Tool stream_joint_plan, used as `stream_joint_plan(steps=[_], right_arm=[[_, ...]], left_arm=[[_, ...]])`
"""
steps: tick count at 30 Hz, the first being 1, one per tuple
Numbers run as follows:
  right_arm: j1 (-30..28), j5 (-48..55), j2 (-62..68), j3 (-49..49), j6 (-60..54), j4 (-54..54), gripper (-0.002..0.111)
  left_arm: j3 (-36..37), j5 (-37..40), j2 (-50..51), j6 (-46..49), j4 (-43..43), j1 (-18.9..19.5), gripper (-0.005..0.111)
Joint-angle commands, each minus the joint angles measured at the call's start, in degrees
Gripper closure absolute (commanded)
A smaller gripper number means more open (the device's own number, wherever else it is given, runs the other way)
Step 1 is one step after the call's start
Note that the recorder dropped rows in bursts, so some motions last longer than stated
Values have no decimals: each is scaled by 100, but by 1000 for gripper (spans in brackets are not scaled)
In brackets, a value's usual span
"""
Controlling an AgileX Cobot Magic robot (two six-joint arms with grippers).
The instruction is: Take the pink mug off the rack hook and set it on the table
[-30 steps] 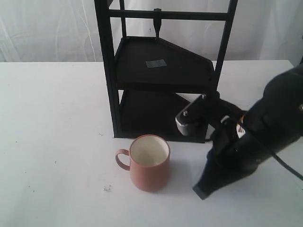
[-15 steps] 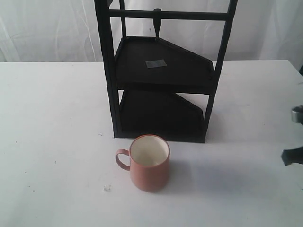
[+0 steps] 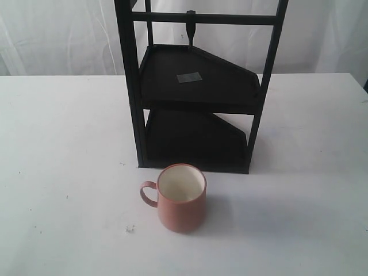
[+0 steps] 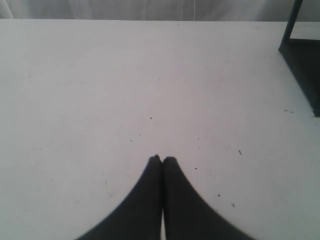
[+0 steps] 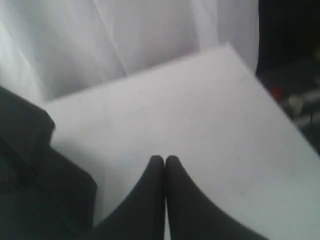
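The pink mug [image 3: 181, 198] stands upright on the white table [image 3: 63, 144], just in front of the black rack [image 3: 195, 86], its loop handle turned to the left. The rack hook [image 3: 190, 27] hangs bare from the top crossbar. Neither arm shows in the exterior view. My left gripper [image 4: 162, 159] is shut with nothing in it, over bare table [image 4: 125, 75], with a corner of the rack [image 4: 302, 65] at that frame's edge. My right gripper [image 5: 164, 158] is also shut and empty, above the table [image 5: 200, 115] near its edge.
A white curtain [image 3: 57, 34] hangs behind the table. A small crumb [image 3: 129, 229] lies left of the mug. In the right wrist view a dark bulk [image 5: 35, 180] fills one side, and dark clutter [image 5: 295, 95] lies beyond the table edge.
The right arm, which was beside the mug and the rack's lower shelf a second ago, has drawn away to the right and left the exterior view. The mug has not moved.
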Motion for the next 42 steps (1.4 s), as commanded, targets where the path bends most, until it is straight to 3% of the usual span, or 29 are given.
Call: stream_joint_plan(steps=[1, 9, 14, 20, 24, 28, 31, 38, 42], right_arm=[[-1, -217, -1634, 42, -55, 55, 108], [-1, -204, -3761, 42, -55, 55, 108], [9, -436, -3809, 392, -55, 55, 108], [496, -2276, -3809, 1217, -11, 753, 108], [757, -3077, -3809, 1944, 1093, 386, 108], [761, -2888, -3809, 2835, 1582, -771, 108], [761, -2884, -3809, 3205, 1660, -875, 108], [761, -201, -3809, 3205, 1687, -1654, 108], [761, -220, -3809, 3205, 1043, -1777, 108]], left_arm=[[20, -11, -22, -32, 0, -48, 107], [20, -11, -22, -32, 0, -48, 107], [20, -11, -22, -32, 0, -48, 107], [20, -11, -22, -32, 0, -48, 107], [20, -11, -22, -32, 0, -48, 107], [20, -11, -22, -32, 0, -48, 107], [20, -11, -22, -32, 0, -48, 107], [20, -11, -22, -32, 0, -48, 107], [20, -1, -22, -32, 0, -48, 107]])
